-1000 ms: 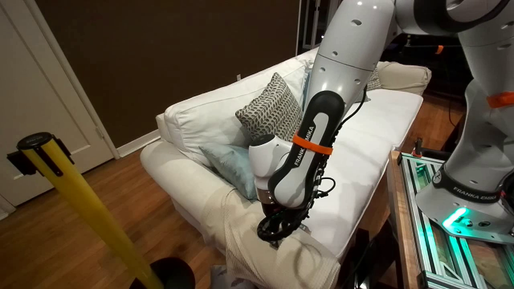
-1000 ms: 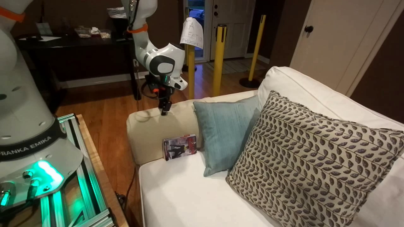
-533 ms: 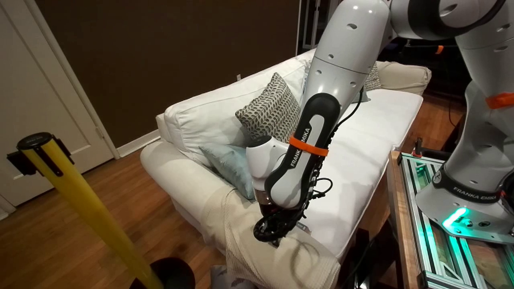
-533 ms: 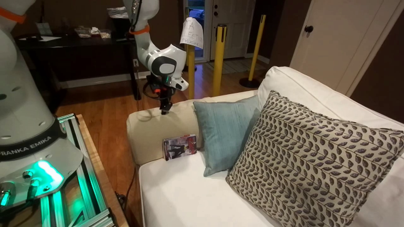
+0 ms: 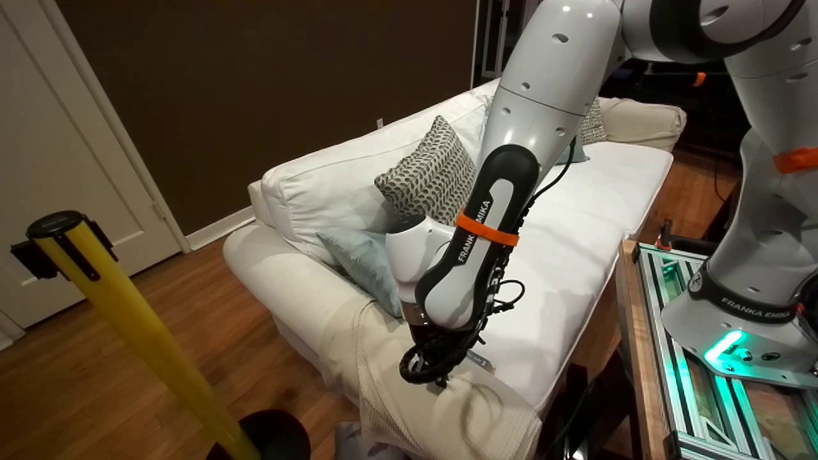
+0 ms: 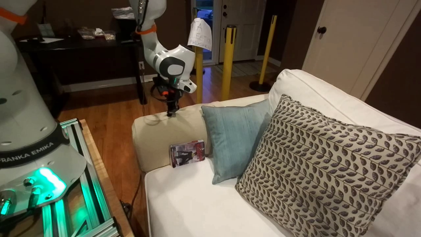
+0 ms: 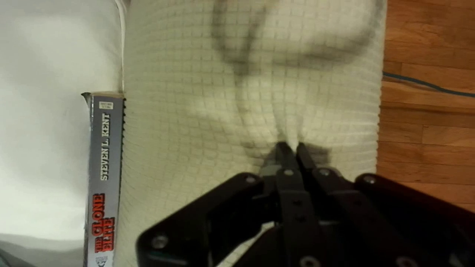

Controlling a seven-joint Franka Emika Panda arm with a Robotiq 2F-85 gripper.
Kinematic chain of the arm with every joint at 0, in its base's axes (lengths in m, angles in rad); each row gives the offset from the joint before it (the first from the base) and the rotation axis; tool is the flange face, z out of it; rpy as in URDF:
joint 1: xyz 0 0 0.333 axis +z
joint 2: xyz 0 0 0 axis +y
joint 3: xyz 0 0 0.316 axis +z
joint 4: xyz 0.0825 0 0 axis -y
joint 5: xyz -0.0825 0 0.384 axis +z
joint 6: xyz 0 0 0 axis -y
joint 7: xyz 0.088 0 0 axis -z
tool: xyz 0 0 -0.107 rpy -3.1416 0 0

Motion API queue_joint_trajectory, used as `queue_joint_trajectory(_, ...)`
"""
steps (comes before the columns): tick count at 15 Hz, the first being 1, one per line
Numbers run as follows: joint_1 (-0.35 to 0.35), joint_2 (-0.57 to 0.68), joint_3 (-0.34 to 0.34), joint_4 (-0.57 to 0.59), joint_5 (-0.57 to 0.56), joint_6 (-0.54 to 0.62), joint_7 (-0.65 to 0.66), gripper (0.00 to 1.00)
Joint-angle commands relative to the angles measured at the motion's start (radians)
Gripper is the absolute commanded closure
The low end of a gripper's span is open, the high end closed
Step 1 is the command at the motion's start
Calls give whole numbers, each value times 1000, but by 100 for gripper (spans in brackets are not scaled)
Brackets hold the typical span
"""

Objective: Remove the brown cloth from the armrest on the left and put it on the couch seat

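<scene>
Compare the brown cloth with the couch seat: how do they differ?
The brown cloth is cream-tan; the couch seat is white. The cloth shows a grid weave; the seat looks smooth. The cloth curves over the armrest; the seat lies flat. Both are pale fabric.

Jaws point down, touching brown cloth [image 6: 164, 133] over armrest [image 6: 239, 101]; book [image 6: 187, 153] below.

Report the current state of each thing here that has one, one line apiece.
Brown cloth: draped over the armrest, not yet removed.
Gripper: closed, apparently on a small fold of the cloth.
Armrest: partly covered.
Book: closed, standing on its edge, spine up.
Blue cushion: propped at a tilt by the armrest.
Leaf-patterned cushion: propped up, leaning back.
Base light: lit green.
</scene>
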Motion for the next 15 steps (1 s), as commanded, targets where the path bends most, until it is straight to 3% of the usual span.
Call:
queue_joint_trajectory(1,-45,60,94,83,16,-101,-105,99)
queue_joint_trajectory(10,-39,121,124,194,-58,-271,-274,99)
queue_joint_trajectory(15,4,97,131,220,-148,-366,-323,99)
